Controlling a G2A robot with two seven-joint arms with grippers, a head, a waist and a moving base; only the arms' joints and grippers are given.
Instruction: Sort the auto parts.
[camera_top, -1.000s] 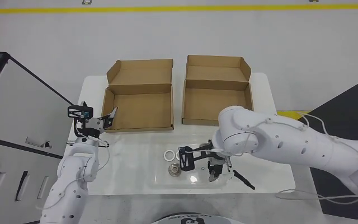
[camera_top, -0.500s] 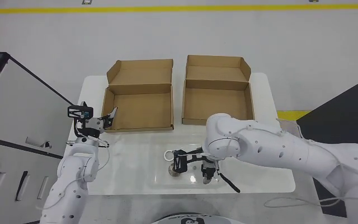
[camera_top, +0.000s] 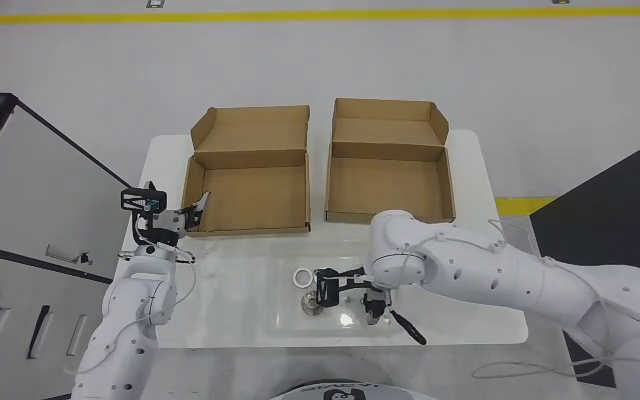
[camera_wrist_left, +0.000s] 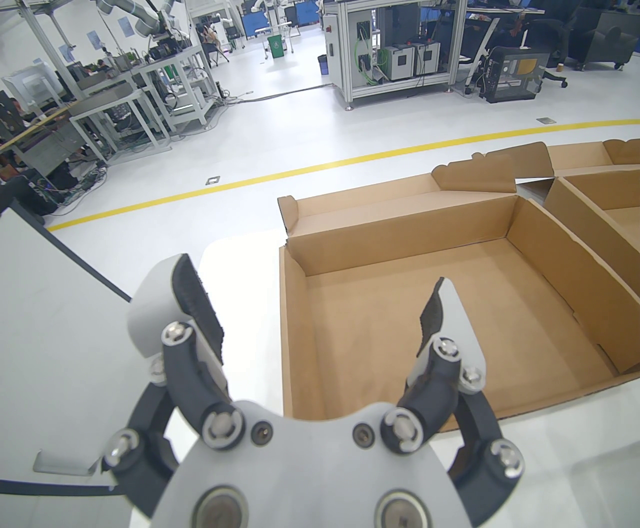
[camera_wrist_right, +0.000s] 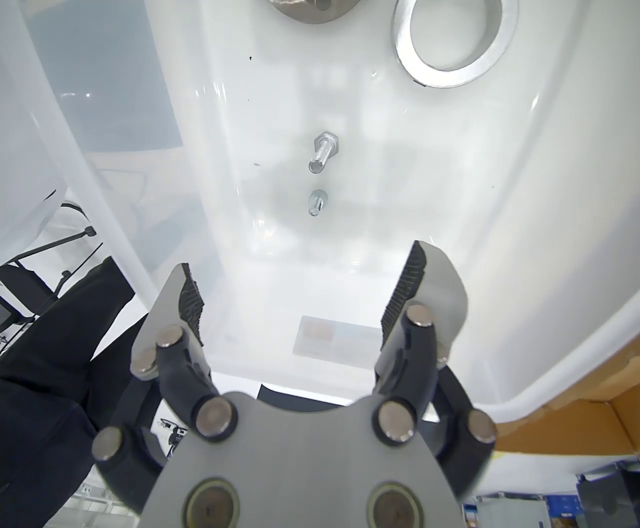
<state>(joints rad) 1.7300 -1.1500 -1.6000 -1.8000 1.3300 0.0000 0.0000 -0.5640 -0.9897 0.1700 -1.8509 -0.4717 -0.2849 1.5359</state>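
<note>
My right gripper (camera_wrist_right: 302, 272) hangs over the clear plastic tray (camera_wrist_right: 450, 200) with its jaws spread wide and nothing between them. The parts lie on the tray floor ahead of the fingertips. Nearest is a small silver bolt (camera_wrist_right: 316, 201), then a larger hex-head steel bolt (camera_wrist_right: 324, 150). Farther on lie a flat silver metal ring (camera_wrist_right: 445, 76) and a grey flanged metal hub (camera_wrist_right: 312, 10).

I judge the bolts light, rigid and smooth, likely to roll or skid on the glossy plastic. I would pinch one across the shank just under the head. The ring looks heavier and lies flat, so I would put one finger through its hole and the other outside.

The tray's curved wall rises close on both sides, leaving little room to sweep sideways; lifting straight up seems safest.

My left gripper (camera_wrist_left: 312, 280) is also open and holds nothing, beside the near corner of the left brown cardboard box (camera_top: 250, 200). The right brown cardboard box (camera_top: 385, 185) sits just beyond the tray.
</note>
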